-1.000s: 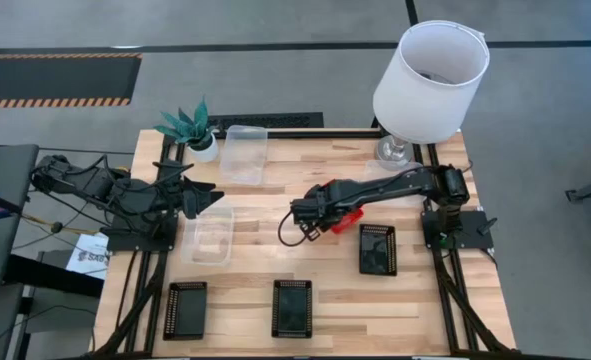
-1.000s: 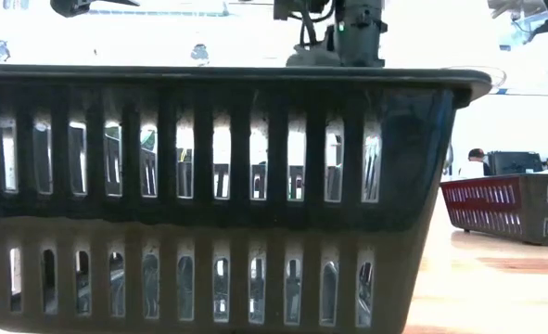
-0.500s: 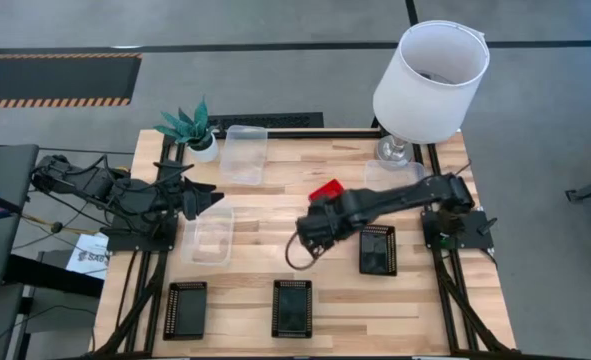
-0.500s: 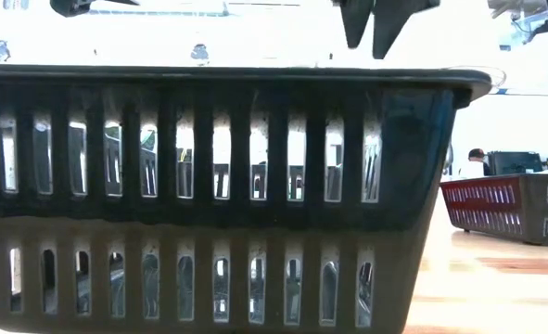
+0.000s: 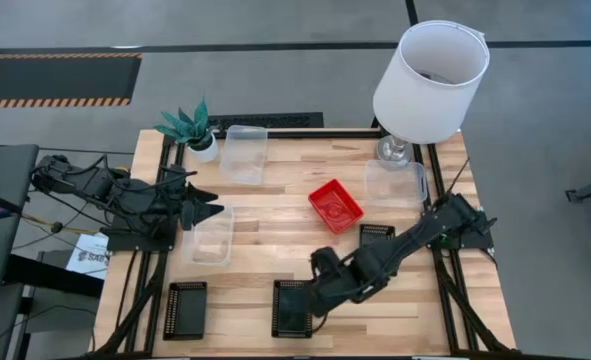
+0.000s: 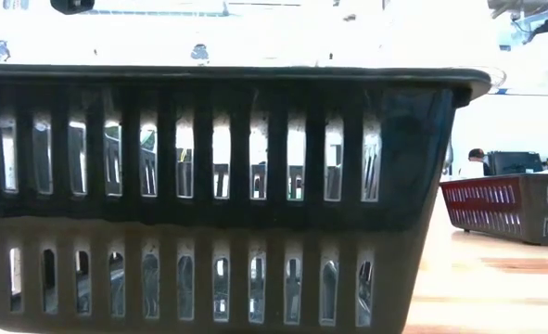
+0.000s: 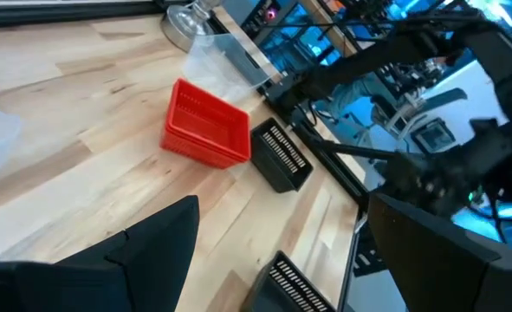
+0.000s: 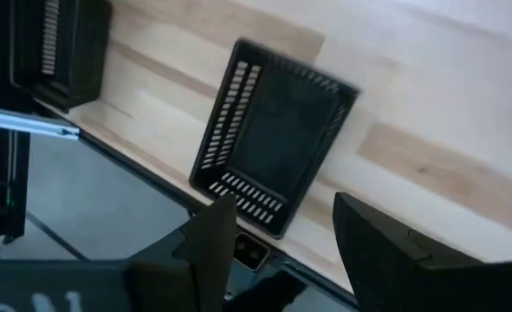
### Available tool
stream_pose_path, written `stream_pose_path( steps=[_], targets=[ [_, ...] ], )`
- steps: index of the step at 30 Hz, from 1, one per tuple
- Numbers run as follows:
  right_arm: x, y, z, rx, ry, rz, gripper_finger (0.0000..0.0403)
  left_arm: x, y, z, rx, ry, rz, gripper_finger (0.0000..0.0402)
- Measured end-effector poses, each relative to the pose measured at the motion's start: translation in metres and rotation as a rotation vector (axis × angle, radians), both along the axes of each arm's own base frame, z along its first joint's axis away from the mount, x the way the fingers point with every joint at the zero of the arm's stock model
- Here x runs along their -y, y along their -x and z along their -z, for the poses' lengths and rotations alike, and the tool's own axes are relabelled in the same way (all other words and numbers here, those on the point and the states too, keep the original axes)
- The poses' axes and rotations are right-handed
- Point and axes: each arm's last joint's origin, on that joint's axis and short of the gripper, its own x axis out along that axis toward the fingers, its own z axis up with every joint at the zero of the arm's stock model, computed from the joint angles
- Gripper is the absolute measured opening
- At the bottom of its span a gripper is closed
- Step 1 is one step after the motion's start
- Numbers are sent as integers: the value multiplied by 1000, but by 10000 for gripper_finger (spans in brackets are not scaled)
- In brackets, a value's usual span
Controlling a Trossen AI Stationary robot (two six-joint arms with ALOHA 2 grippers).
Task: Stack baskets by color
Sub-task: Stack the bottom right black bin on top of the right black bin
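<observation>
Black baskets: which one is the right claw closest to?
The middle black basket on the table's front edge. The right claw, open, hangs right beside it. The black basket at the front left corner and the one under the right arm lie farther off.

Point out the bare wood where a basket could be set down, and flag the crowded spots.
Bare wood lies between the red basket and the clear basket near the left arm, and right of the lower black basket. It is crowded where the right gripper hovers over the middle black basket.
</observation>
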Motion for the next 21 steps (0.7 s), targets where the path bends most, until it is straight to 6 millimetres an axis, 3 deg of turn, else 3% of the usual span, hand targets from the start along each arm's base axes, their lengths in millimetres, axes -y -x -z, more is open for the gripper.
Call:
stream_pose_path(
  steps=[6,15,21],
  targets=[
    [-15,-16,32,-46,-22,-15,208,0,0,0,-4,0,17,322],
    [-10,-13,54,-130,87,-4,208,-2,0,0,9,-33,-61,322],
    [-10,-15,58,-134,91,6,207,-3,0,-1,19,-33,-102,322]
  ],
)
